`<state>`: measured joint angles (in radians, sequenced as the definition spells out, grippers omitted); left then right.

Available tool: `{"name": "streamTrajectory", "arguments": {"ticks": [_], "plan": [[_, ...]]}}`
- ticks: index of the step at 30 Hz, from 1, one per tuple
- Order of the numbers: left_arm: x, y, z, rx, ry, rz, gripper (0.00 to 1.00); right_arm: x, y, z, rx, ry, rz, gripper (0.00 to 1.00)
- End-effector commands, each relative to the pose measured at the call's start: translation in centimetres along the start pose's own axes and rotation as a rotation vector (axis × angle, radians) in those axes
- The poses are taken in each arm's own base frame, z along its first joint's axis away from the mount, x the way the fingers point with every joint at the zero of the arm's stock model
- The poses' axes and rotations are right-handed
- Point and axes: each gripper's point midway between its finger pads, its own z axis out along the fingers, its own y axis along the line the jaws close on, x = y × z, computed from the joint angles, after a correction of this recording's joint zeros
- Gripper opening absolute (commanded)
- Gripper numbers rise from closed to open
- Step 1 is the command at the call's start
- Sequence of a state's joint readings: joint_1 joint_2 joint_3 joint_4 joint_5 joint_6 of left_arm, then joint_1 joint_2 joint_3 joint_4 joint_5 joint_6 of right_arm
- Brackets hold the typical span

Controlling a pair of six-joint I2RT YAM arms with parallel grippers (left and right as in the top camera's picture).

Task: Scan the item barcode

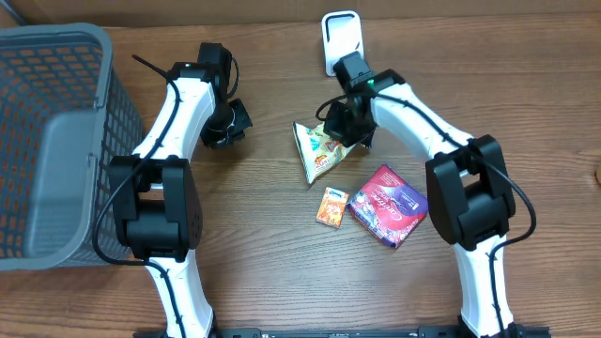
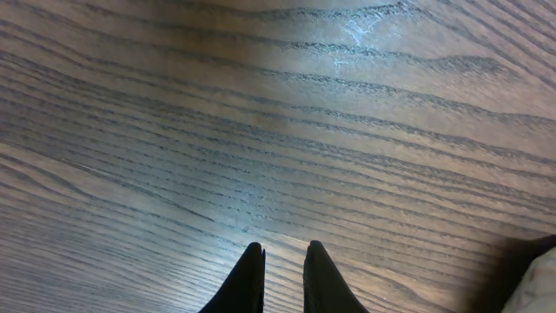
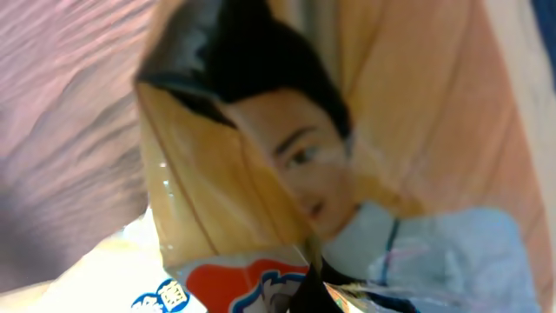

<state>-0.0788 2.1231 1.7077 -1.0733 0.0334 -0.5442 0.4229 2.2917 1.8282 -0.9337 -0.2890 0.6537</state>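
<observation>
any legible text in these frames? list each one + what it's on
No text can be read in any view.
snack bag: blue characters at the bottom of the right wrist view, blurred and cut off, unreadable.
purple packet: white script, too small to read.
orange packet: print too small to read.

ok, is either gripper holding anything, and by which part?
Right gripper is shut on the snack bag, at its top right corner in the overhead view. Left gripper is shut and empty.
</observation>
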Motion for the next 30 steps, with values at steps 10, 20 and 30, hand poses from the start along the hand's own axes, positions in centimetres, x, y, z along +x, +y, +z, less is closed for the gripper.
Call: {"name": "streamTrajectory", "arguments": {"ticks": [10,20,30], "plan": [[0.4,-0.3,0.1,0.006,0.009,0.02,0.11,1.2,6.8,-10.7,-0.937,0.296,-0.375,0.04],[0.3,-0.4,0.1,0.01,0.007,0.02,0.38,-1.1,6.0,-15.2,-1.163,0.272,-0.376,0.04],[0.4,-0.4,0.1,0.009,0.009,0.02,1.0,-4.9,3.5,-10.0,-0.774,0.13,-0.237,0.04]]}}
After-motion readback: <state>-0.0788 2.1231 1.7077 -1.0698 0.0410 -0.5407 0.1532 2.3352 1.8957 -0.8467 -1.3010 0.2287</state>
